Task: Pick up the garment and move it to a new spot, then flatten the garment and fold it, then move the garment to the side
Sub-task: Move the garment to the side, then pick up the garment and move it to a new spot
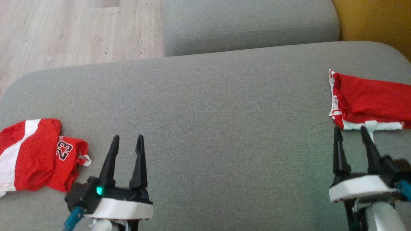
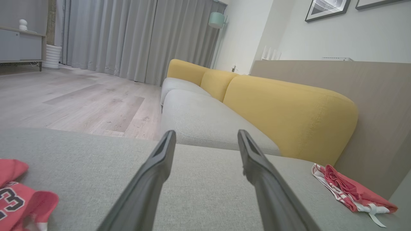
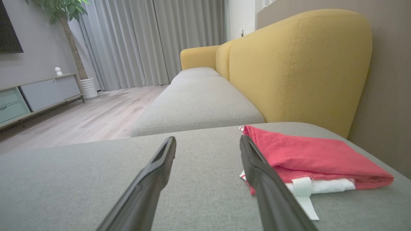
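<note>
Two garments: crumpled jersey [image 1: 35, 154] at the left end of the grey seat cushion [image 1: 208, 106]; folded garment [image 1: 369, 99] at the right end; well apart.
Open room: broad bare fabric between the two garments and ahead of both grippers.
Edges: cushion's far edge meets the wood floor [image 1: 64, 32] at upper left, with a rounded corner there; a second grey cushion [image 1: 250, 25] lies beyond the far edge; yellow backrest [image 1: 372, 16] at upper right.
Left gripper [image 1: 126, 141]: well above the cushion, fingers pointing toward the far edge, just right of the crumpled jersey; parted by a moderate gap, holding nothing.
Right gripper [image 1: 351, 133]: same heading, tips well above the cushion near the folded garment; parted likewise, nothing between the fingers. Contact with the cloth: none.
Crumpled jersey, look: red with a broad white band, "23" printed in dark outline, edges bunched and curled.
Folded garment, look: red top layer lying flat, white layer beneath showing at the near edge, red-and-white trim along its left side, a white tab [image 3: 300, 187] hanging off the near edge beside the right finger.
</note>
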Controlling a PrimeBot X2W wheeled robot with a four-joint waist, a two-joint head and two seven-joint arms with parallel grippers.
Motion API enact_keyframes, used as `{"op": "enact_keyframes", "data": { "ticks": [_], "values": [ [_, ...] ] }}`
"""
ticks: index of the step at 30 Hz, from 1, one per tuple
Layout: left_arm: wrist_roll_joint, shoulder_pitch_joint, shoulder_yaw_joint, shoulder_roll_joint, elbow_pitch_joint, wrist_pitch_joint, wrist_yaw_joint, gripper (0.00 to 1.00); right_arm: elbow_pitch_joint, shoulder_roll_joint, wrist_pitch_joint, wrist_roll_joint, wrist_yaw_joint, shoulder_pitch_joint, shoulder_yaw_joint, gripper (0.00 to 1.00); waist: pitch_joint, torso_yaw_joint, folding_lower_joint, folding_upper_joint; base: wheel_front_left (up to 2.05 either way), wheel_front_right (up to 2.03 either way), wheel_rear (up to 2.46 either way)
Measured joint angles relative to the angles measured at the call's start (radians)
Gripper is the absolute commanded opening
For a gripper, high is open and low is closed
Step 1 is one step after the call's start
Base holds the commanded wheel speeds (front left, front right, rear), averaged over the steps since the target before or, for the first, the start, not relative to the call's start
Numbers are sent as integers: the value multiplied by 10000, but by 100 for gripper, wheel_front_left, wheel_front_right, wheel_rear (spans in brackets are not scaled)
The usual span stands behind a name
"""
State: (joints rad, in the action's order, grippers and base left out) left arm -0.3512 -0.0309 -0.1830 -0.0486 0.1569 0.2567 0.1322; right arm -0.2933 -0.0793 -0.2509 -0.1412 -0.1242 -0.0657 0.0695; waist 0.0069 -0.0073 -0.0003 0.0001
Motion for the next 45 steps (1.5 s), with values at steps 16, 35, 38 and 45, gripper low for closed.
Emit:
{"op": "enact_keyframes", "data": {
  "ticks": [16, 35, 38, 45],
  "values": [
    [-2, 437, -31, -10, 56, 0, 0, 100, 614, 328, 0, 458, 0, 821, -71, 100, -111, 167, 3, 0, 0, 0, 0],
    [0, 427, -29, -8, 182, 0, 0, 100, 817, 330, 0, 307, 0, 819, -274, 100, 7, 75, 3, 0, 0, 0, 0],
    [-2, 396, -38, -8, 261, 0, 0, 100, 815, 332, 2, 255, 0, 819, -384, 100, -6, 178, 3, 0, 0, 0, 0],
    [0, 388, 219, -6, 376, 0, 0, 100, 817, 336, 0, -159, 0, 820, -543, 100, -57, 714, 3, 0, 0, 0, 0]
  ]
}}
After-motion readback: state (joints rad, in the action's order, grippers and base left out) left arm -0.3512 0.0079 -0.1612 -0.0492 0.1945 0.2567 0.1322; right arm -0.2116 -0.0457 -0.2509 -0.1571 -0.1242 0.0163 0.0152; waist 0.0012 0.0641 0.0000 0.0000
